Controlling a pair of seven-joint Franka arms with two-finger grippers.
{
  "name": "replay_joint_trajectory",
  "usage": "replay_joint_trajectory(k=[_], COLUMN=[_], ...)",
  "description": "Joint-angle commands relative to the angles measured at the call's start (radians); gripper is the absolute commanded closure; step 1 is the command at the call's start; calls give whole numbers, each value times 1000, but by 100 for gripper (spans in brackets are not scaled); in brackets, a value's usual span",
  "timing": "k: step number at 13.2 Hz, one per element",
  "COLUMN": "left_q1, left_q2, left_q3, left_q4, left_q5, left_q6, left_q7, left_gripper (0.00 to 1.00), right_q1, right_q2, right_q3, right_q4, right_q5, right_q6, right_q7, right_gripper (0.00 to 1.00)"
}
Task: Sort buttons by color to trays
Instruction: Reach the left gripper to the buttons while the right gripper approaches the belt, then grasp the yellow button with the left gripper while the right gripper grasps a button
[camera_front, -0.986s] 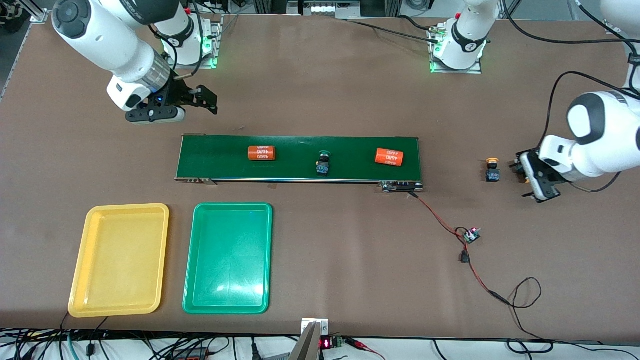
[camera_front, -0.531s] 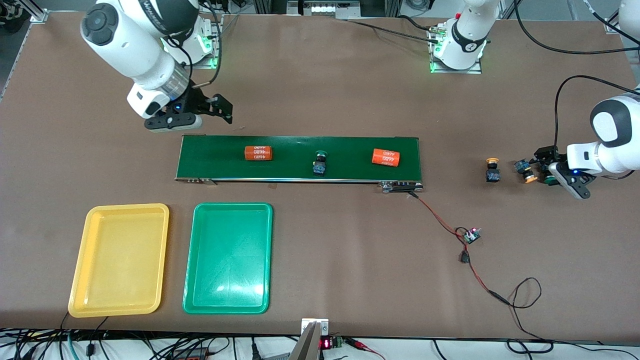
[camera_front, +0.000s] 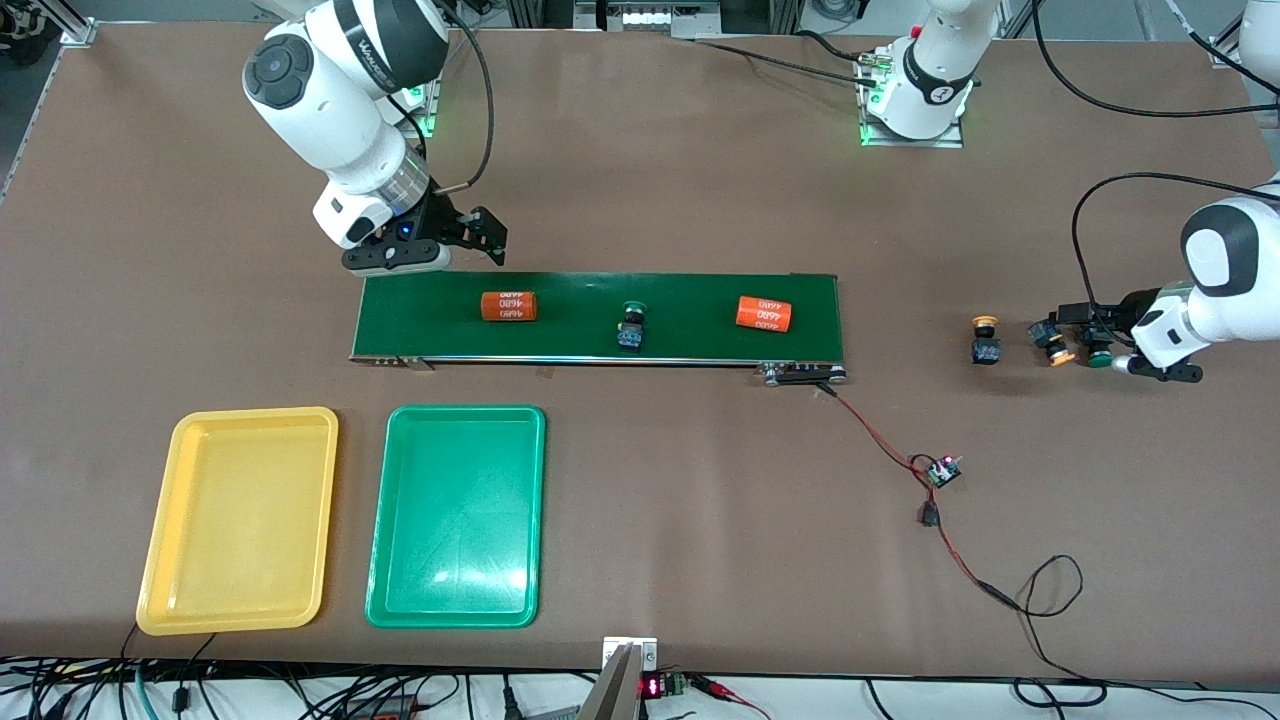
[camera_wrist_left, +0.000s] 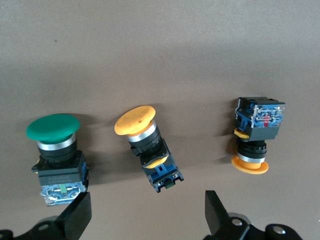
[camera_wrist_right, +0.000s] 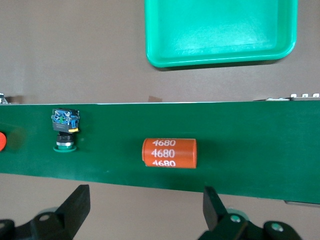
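Front view: the yellow tray (camera_front: 240, 520) and green tray (camera_front: 457, 516) lie side by side on the counter (camera_front: 700, 520), nearer the camera than the conveyor belt (camera_front: 597, 316); neither holds anything. On the belt sit 2 orange cylinders (camera_front: 509, 306) and 1 green button (camera_front: 631, 328). Toward the left arm's end lie 3 more buttons (camera_front: 985, 340). The right pincer (camera_front: 455, 240) hangs over the belt's edge; the left pincer (camera_front: 1105, 345) is at the button group.

Left wrist view: fingers (camera_wrist_left: 77, 216) spread wide, holding nothing, above 1 green-capped button (camera_wrist_left: 56, 157) and 2 yellow ones (camera_wrist_left: 147, 147).

Right wrist view: fingers (camera_wrist_right: 75, 205) wide apart, with nothing between them, over a cylinder (camera_wrist_right: 169, 153).
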Motion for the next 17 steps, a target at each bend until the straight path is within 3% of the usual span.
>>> replay_joint_trajectory(k=[1,6,9,15,16,17], left_q1=[-15,-23,-29,-43,-43,-43], left_q2=[-6,-2,14,38,43,43], left_q3=[1,-1,-1,1,1,1], left_q4=[6,6,-6,-72,-72,-73], left_q5=[14,11,11,14,16,25], left_q6=[4,42,88,233,238,238], left_q7=[-36,-142,-178,-188,-183,-176], left_gripper=[0,0,0,0,5,16], right_q1=[28,83,119,130,130,130], right_q2=[22,74,125,157,157,158], right_q3=[10,11,11,11,11,11], right_q4=[-8,-10,1,61,61,61], right_q5=[13,8,-57,-202,-203,-203], right_q6=[53,121,132,-22,-28,-28], right_q7=[58,127,196,231,233,239], right_gripper=[0,0,0,0,0,0])
